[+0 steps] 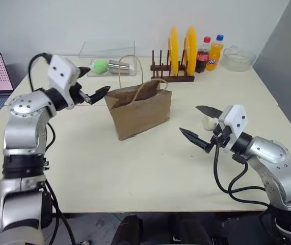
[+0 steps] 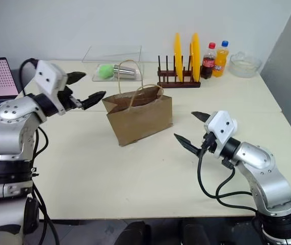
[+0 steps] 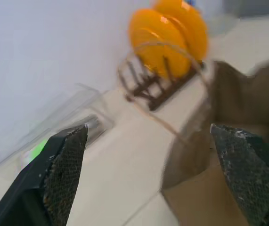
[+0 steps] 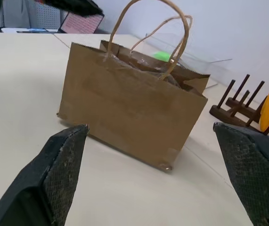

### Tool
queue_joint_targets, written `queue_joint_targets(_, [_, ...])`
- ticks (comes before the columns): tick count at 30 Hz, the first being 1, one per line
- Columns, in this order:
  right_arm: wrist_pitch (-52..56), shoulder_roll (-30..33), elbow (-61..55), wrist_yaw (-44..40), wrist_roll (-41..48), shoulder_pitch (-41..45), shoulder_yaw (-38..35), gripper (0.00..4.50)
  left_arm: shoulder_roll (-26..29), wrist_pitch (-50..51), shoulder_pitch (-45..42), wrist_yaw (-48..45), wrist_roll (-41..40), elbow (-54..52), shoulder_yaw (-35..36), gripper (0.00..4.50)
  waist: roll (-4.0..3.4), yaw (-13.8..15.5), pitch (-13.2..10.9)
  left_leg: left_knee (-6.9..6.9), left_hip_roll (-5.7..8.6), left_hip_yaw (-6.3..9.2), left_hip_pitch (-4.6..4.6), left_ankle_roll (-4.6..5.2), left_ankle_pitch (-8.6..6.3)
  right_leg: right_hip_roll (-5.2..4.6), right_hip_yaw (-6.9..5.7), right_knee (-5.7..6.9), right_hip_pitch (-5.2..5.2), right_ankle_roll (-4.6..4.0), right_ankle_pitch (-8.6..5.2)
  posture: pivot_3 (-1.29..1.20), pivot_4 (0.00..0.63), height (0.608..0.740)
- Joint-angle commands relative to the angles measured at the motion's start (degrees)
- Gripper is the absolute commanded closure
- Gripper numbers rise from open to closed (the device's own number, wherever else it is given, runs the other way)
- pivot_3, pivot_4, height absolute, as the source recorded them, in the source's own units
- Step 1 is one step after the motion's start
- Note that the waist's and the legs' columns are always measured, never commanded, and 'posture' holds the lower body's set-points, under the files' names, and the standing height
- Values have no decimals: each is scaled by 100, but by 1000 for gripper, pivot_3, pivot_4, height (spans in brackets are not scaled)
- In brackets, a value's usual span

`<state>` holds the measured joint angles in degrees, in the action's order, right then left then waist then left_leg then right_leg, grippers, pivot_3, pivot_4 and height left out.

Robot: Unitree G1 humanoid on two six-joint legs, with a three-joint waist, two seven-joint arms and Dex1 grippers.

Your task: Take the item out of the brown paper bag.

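Brown paper bag [image 1: 139, 109] upright near the middle of the table [image 1: 135, 168], mouth open, both loop handles standing up; item [image 1: 209, 122], small and whitish, out on the tabletop toward the right edge, well apart from the bag and just behind the right gripper [image 1: 202, 125]. Right gripper well above the table to the bag's right, fingers spread wide, holding nothing, aimed at the bag's side. Left gripper [image 1: 91, 82] raised beside the bag's left top corner, fingers spread, empty; plate rack [image 1: 173, 76] with yellow plates [image 1: 181, 48] and two soda bottles [image 1: 210, 53] along the far edge.
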<state>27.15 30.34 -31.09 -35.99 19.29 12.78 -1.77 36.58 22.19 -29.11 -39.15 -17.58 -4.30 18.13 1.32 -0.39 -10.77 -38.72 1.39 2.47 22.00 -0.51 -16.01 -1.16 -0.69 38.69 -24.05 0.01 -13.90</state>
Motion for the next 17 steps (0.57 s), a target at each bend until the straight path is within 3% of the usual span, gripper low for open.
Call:
queue_joint_targets(1, [-417,-271,-14,310,-150,-217,-6,0,-842,474,1198,1069,-289,-1587,301,130,1,12,1,0,0,-2,0,1,-1,-1,2,-3,1,0,0,0,150,740])
queue_joint_targets(9, [-1673,-1338,239,788,-240,-1413,-4,0,-1703,186,3045,2128,563,-2392,-333,130,10,48,9,1,0,12,-19,0,0,3,-8,0,21,0,-1,0,150,740])
queue_joint_targets(17, [-2590,-1521,1016,1016,-718,-1662,1,0,-1813,-731,3335,2199,967,-2207,-727,130,9,43,10,2,0,9,-25,1,-1,6,-9,-5,28,-3,-3,0,150,740])
